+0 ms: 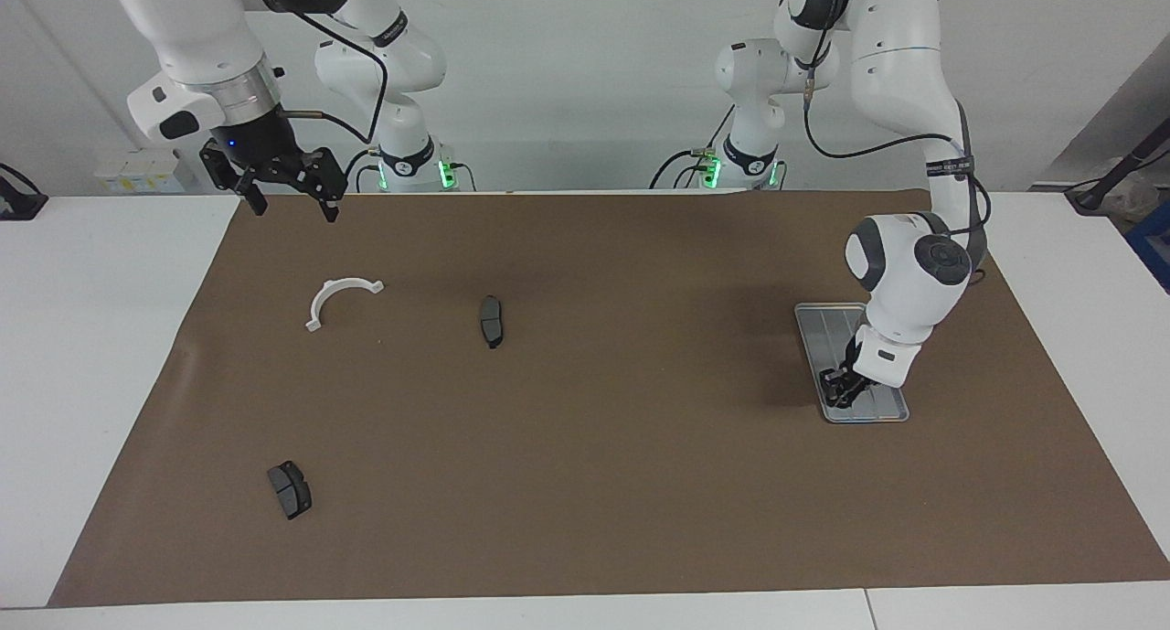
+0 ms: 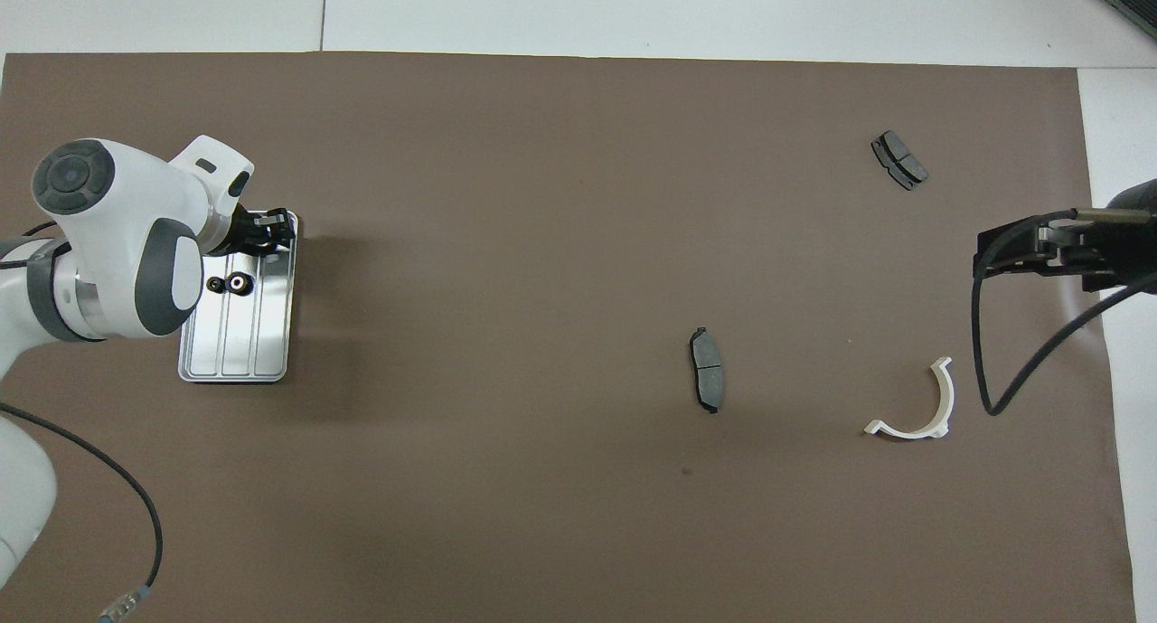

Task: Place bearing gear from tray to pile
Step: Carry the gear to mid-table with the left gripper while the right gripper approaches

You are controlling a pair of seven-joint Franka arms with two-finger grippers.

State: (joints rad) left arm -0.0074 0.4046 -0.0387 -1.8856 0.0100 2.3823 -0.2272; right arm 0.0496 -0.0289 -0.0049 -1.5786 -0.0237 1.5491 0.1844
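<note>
The silver tray (image 1: 823, 324) lies at the left arm's end of the brown mat, and it also shows in the overhead view (image 2: 258, 352). Two small black round bearing gears (image 2: 237, 284) lie side by side in it; the left wrist hides them in the facing view. My left gripper (image 1: 841, 389) is down at the tray's end farther from the robots, also seen from overhead (image 2: 271, 230). The pile is a white half-ring bracket (image 1: 340, 299) and two dark brake pads (image 1: 491, 320) (image 1: 290, 489). My right gripper (image 1: 294, 208) waits open, raised over the mat's edge near the bracket.
The brown mat (image 1: 640, 484) covers most of the white table. From overhead the bracket (image 2: 917, 406) and the pads (image 2: 707, 370) (image 2: 899, 159) lie well apart. A cable (image 2: 985, 352) hangs from the right arm beside the bracket.
</note>
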